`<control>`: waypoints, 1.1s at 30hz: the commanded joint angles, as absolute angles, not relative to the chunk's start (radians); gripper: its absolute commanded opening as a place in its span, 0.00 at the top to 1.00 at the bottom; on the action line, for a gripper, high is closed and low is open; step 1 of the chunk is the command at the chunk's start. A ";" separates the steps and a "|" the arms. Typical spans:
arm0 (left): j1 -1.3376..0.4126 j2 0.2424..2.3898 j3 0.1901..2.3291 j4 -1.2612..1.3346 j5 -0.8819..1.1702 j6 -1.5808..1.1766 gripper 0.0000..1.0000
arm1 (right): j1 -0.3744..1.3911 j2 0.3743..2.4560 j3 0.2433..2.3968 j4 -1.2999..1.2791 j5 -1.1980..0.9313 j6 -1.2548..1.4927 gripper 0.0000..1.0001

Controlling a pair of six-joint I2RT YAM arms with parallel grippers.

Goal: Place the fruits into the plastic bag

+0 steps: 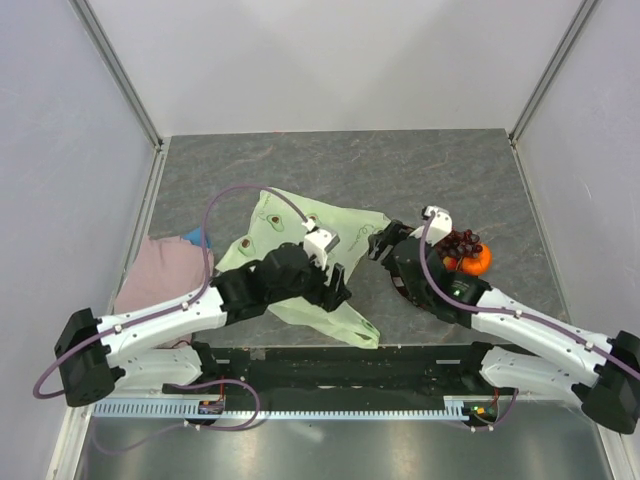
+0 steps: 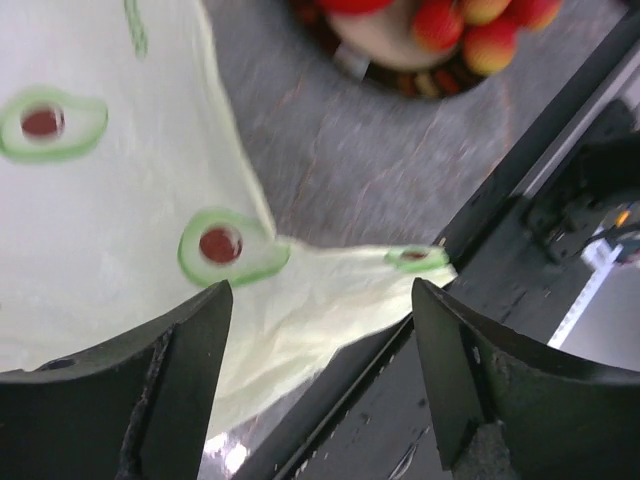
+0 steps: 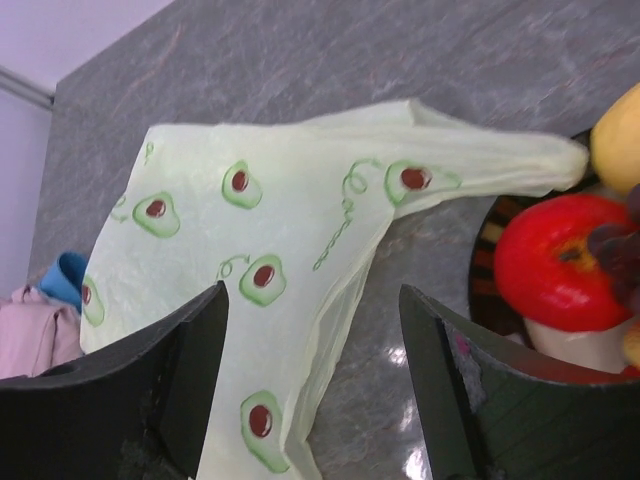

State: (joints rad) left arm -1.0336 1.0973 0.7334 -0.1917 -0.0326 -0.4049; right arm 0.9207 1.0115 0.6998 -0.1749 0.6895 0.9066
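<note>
Bag down, fruit waiting: we find the plastic bag (image 1: 350, 225) lying flat and creased on the grey bench (image 1: 420, 165) between the two arms. Its mouth is not open, and one narrow end reaches to the dark-rimmed plate (image 3: 487, 265). The fruits all sit on that plate, to the right of the bag: a red apple (image 3: 560, 260), a lemon (image 3: 620, 140), an orange (image 1: 477, 260), a dark grape bunch (image 1: 462, 241) and several small red-yellow fruits (image 2: 470, 30). None is inside the bag.

The left claw (image 2: 320, 300) is over the bag's near edge with its jaws apart and nothing held. The right claw (image 3: 312, 300) is likewise spread and empty, between bag and plate.

We judge the bag to be very light, limp and slick. It would likely slide on the bench and fold shut if pushed. The better hold looks to be a handle loop or the rim of the mouth, pinching one layer only so the opening parts. The apple and orange look firm but round and could roll, so we would close across their widest part. The grapes look soft and call for a gentle squeeze.
</note>
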 commanded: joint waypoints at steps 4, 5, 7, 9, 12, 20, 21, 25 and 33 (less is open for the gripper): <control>-1.037 1.408 1.052 -0.283 -0.170 -0.253 0.21 | 0.775 0.873 0.696 -0.250 0.604 0.801 0.23; -1.037 1.498 1.084 -0.307 -0.201 -0.246 0.21 | 0.755 0.853 0.684 -0.256 0.598 0.795 0.23; -1.037 1.569 1.161 -0.354 -0.276 -0.221 0.21 | 0.741 0.795 0.675 -0.282 0.598 0.792 0.23; -1.035 1.636 1.207 -0.373 -0.317 -0.200 0.20 | 0.735 0.759 0.661 -0.311 0.601 0.792 0.23; -1.035 1.690 1.239 -0.393 -0.380 -0.177 0.18 | 0.727 0.703 0.644 -0.343 0.603 0.804 0.22; -1.020 1.813 1.284 -0.416 -0.393 -0.153 0.15 | 0.726 0.658 0.618 -0.360 0.588 0.819 0.22; -1.017 1.824 1.285 -0.420 -0.387 -0.153 0.15 | 0.726 0.658 0.620 -0.362 0.588 0.819 0.22; -0.997 1.851 1.289 -0.422 -0.341 -0.149 0.24 | 0.726 0.649 0.620 -0.365 0.588 0.821 0.22; -0.936 1.783 1.296 -0.428 -0.238 -0.152 0.89 | 0.726 0.652 0.640 -0.350 0.566 0.773 0.21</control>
